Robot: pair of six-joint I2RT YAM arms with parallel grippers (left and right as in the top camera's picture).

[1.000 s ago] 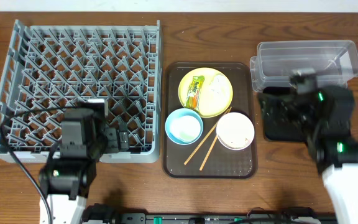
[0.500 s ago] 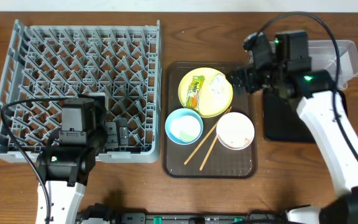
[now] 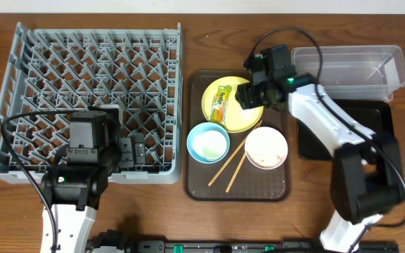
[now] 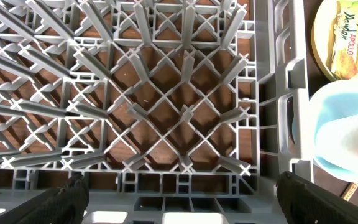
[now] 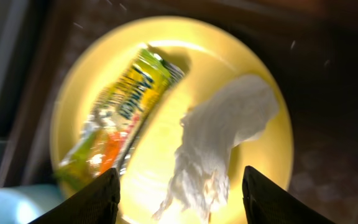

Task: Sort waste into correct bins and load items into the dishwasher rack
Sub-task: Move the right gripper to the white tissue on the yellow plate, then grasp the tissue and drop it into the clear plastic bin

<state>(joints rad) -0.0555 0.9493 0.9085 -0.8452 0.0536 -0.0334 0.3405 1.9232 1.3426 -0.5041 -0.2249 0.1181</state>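
Note:
The yellow plate lies at the back of the brown serving tray and carries the yellow-green snack wrapper and a crumpled white piece. My right gripper hangs open over the plate, its fingers either side of the white piece. The wrapper lies left of it. The light blue bowl, the white-pink bowl and the chopsticks lie in front. My left gripper is open over the near right corner of the grey dishwasher rack.
The clear tub stands at the back right, with the black tray in front of it. The blue bowl and the plate's edge show right of the rack wall in the left wrist view.
My right arm has swung left from over the black tray to above the yellow plate. The left arm has stayed still.

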